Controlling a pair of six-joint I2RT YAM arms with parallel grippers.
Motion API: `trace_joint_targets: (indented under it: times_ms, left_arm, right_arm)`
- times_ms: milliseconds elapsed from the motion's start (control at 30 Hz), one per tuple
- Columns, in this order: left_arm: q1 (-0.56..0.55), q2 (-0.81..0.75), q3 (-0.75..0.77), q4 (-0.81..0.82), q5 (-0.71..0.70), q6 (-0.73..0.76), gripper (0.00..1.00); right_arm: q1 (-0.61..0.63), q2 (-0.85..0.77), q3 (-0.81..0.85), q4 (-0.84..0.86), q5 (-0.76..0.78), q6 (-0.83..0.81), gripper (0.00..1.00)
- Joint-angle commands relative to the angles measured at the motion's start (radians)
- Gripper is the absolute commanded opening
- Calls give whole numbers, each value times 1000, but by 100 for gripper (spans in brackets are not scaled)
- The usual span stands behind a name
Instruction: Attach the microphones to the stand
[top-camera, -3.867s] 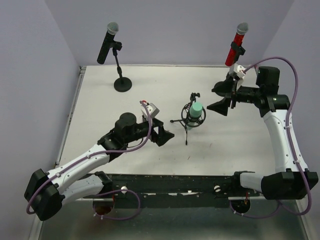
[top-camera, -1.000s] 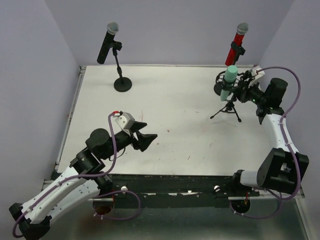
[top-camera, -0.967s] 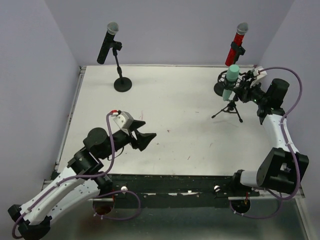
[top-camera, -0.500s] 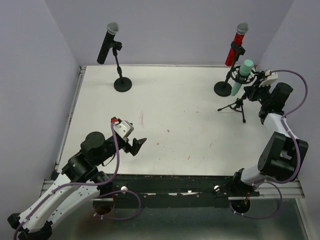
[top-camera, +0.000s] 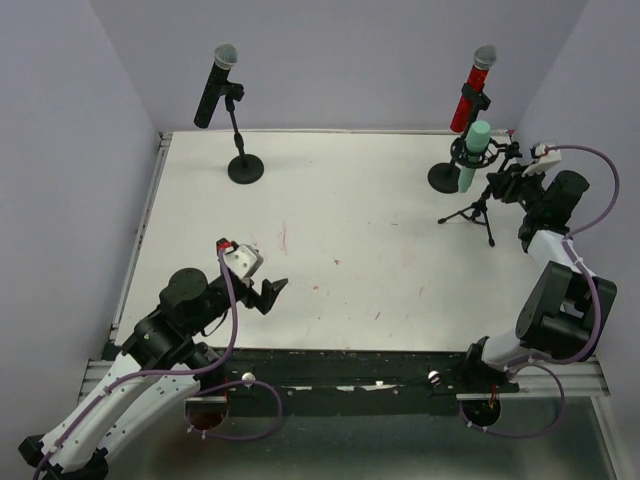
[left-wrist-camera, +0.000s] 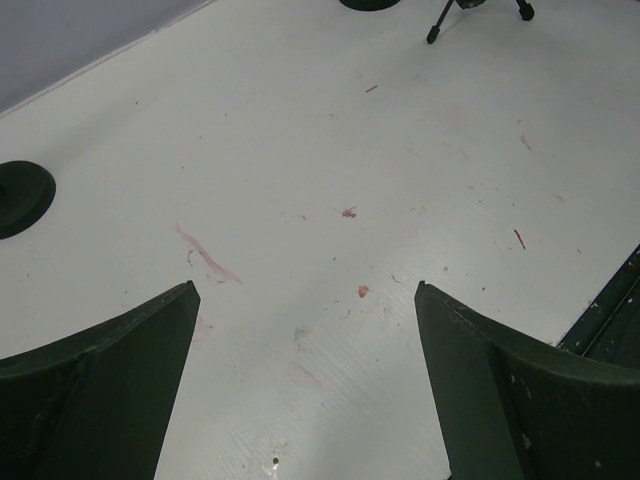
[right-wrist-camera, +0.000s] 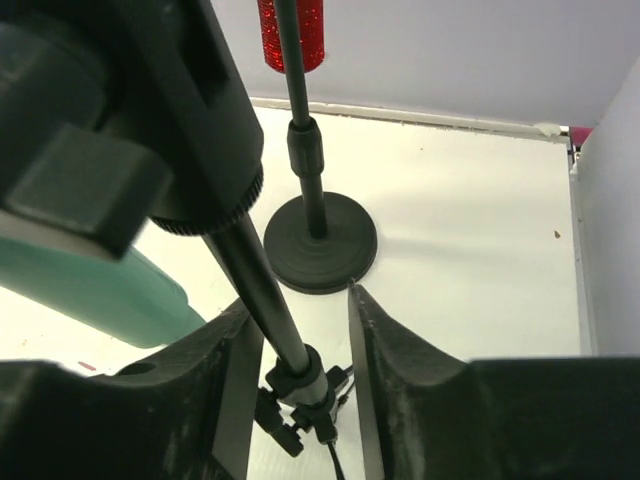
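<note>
Teal microphone (top-camera: 477, 152) clipped in tripod stand (top-camera: 481, 203); right pincer (right-wrist-camera: 300, 305) loose around it, left pincer (left-wrist-camera: 305, 290) wide

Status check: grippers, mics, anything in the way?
Left gripper open, empty, above table. Right gripper loosely astride tripod stand pole. Teal microphone in tripod mount; black microphone, red microphone clipped on own stands. Red one's round base close behind tripod.

One black microphone (top-camera: 214, 85), one red microphone (top-camera: 472, 88), one teal microphone (top-camera: 475, 155), three stands (top-camera: 246, 168) (top-camera: 445, 178) (top-camera: 480, 207), two arms (top-camera: 150, 350) (top-camera: 548, 248).
</note>
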Motion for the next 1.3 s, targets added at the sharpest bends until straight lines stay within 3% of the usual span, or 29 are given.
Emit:
trace_joint_targets:
  times_ms: [0,267,400,633,867,1033,1267]
  left_arm:
    - [9,-7,10,11,-1,5,97]
    - [11,-25,9,8,2,0,97]
    - [16,-41,10,8,3,-14,97]
    - [75,-24,45,-14,20,-101,98]
    - [281,106,163,-28,67,-284,98]
    - [382,171,246,-69,83,-304,98]
    - [382,94,240,-90,31,-267,98]
  right_arm:
    - [-27,-20,-21,38,-65,7,49]
    - [-47,-116,-34,-80,-109,-50,80]
    - [-74,-193,-11,-228,-92,-88,89]
    - [-90,-334,55,-618,-54,-113,94]
    - [-90,-471,69,-816,-244,-15,100]
    - [-90,-514,25,-794,-319,112,100]
    - [-90,-598,-79,-652,-103,304,100]
